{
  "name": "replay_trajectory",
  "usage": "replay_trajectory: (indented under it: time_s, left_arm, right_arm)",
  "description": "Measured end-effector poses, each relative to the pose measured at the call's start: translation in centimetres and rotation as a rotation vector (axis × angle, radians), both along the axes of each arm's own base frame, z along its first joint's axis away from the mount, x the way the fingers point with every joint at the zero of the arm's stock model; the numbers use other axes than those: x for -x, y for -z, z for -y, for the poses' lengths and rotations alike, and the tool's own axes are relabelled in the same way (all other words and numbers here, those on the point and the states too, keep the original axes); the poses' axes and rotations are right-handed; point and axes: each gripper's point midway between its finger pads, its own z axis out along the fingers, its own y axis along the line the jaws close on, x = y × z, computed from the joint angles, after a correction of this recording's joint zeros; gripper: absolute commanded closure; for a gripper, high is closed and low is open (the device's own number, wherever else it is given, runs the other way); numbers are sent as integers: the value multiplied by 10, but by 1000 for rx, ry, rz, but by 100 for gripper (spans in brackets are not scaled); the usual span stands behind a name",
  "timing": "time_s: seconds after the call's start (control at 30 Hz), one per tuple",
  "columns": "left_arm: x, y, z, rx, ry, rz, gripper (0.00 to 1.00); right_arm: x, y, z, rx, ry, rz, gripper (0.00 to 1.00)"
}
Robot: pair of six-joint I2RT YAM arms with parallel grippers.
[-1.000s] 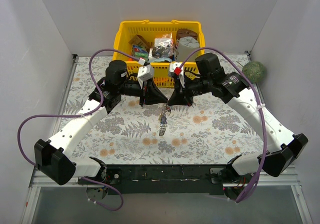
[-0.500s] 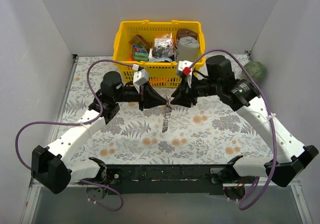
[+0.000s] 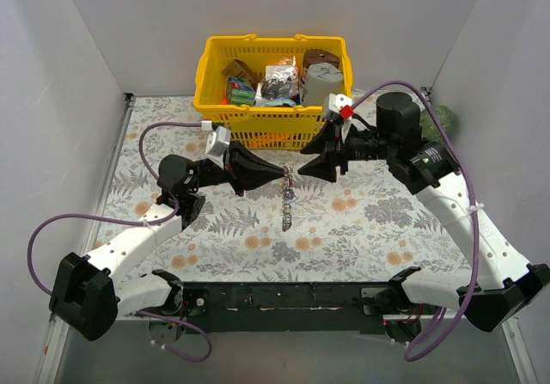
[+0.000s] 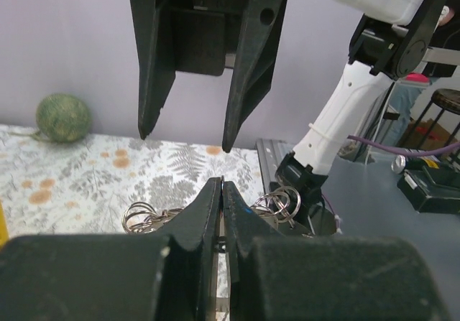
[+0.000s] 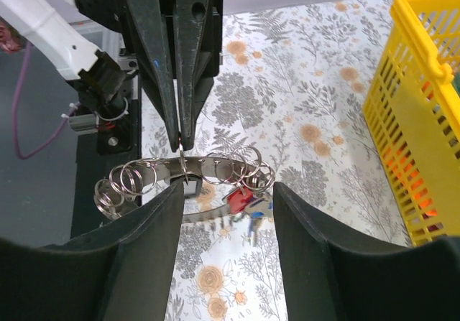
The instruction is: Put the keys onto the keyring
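Observation:
The keyring (image 5: 208, 169) is a curved metal band with a toothed edge and several split rings threaded on it. It hangs over the floral mat from my left gripper (image 5: 181, 141), which is shut on one of its small rings. Keys with a red head (image 5: 241, 194) and a blue head (image 5: 253, 217) dangle from the band's right part. My right gripper (image 5: 226, 186) stands open just short of the band, touching nothing. From above, the keyring (image 3: 288, 199) dangles below the left gripper (image 3: 283, 172), and the right gripper (image 3: 302, 169) faces it. In the left wrist view, rings (image 4: 142, 217) show beside the closed fingers.
A yellow basket (image 3: 206, 83) full of packets stands at the back, just behind both grippers. A green ball (image 3: 443, 119) lies at the right wall. The floral mat (image 3: 361, 229) covers the table.
My right gripper has opened, let go of the keyring and risen a little. The left gripper has turned almost in place, still holding the keyring.

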Motion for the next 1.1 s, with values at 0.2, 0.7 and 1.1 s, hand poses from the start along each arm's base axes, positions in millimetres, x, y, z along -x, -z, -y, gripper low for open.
replay_trajectory:
  time_s: [0.2,0.7,1.1]
  left_arm:
    - [11,-16,-7,122,8,42,100]
    - [19,-28,-8,199,70,50,100]
    - [21,-30,-9,205,74,66,100]
  right_arm:
    - [12,-8,-5,-46,-73,-15,37]
    - [29,-20,-12,-126,-187,-42,44]
    - [35,-13,-20,-131,-228,-80,51]
